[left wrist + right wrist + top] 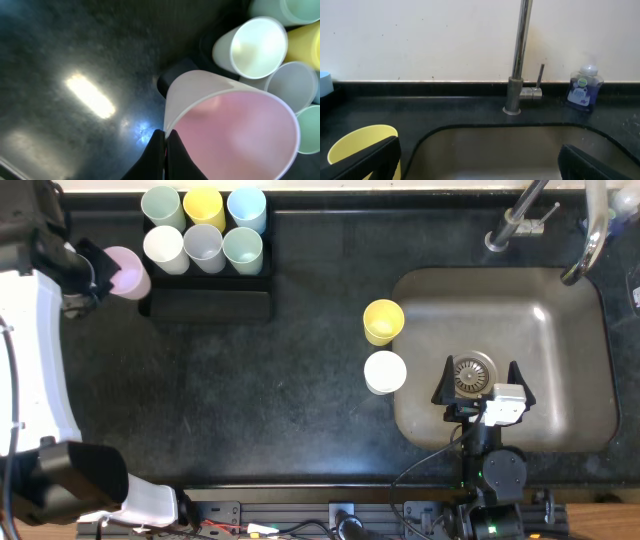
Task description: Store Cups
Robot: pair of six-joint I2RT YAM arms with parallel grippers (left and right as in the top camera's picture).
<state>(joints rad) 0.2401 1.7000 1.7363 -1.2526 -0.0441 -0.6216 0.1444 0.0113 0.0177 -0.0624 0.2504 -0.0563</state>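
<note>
Cups [204, 245] stood in two rows of three in a black rack [210, 305] on the far left part of the dark worktop [250, 400], as seen from the top. The left gripper [100, 270] was just beside the rack's left end, and its jaws were squeezed on a pink cup [127, 272]. A yellow cup [383, 321] and a white cup [385, 371] stood near each other on the worktop, just beside the left edge of the sink [560, 320]. The right gripper [480, 383] was over the sink, above the drain [474, 370], with its jaws wide apart and nothing between them. A tap [515, 220] stood behind the sink. From the left wrist, the pink cup [230, 125] looked big and close, with its open mouth facing the camera. The dark fingers [154, 155] pinched its thin wall between them. Some of the rack's cups [257, 47] sat just behind the pink cup. From the right wrist, the two fingers [365, 162] were far apart. The yellow cup [362, 145] showed by one finger, and the sink [520, 150] lay ahead. The tap [520, 55] rose at the back of the sink, and a blue soap bottle [582, 90] stood near it by the wall.
</note>
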